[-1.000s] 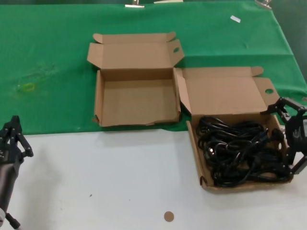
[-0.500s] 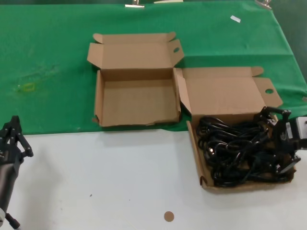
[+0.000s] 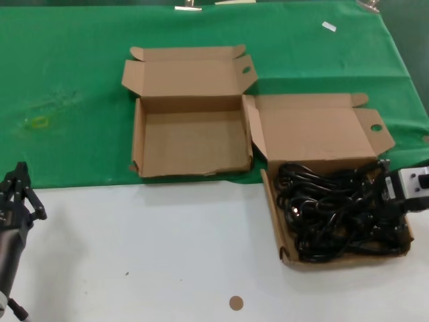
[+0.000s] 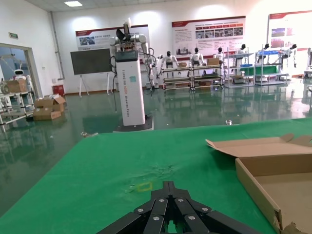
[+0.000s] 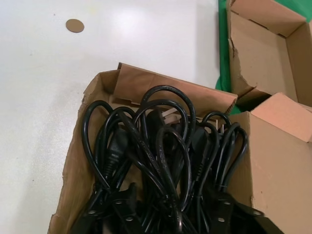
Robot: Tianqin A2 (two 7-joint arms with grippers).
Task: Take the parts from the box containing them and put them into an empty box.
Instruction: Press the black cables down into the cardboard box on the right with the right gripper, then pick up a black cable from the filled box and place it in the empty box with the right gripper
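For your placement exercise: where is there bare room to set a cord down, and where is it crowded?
Free: the empty box floor, and the white tabletop between left gripper and cord box. Crowded: that box, packed with power cords, right gripper among them.

Head view: high vantage, angled forward and down, whole workspace in frame, both boxes and green cloth (image 3: 67,80) at middle range.

Left wrist view: low above table edge, facing level across cloth toward hall beyond; catches only corner of empty box (image 4: 273,168).

Right wrist view: close, steep downward look into box of parts (image 5: 97,161) (cords (image 5: 161,161) fill lower middle of frame).

Overlap: head and right wrist views share cord box (image 3: 285,251) and brown disc (image 3: 235,302) on white tabletop (image 3: 167,255).
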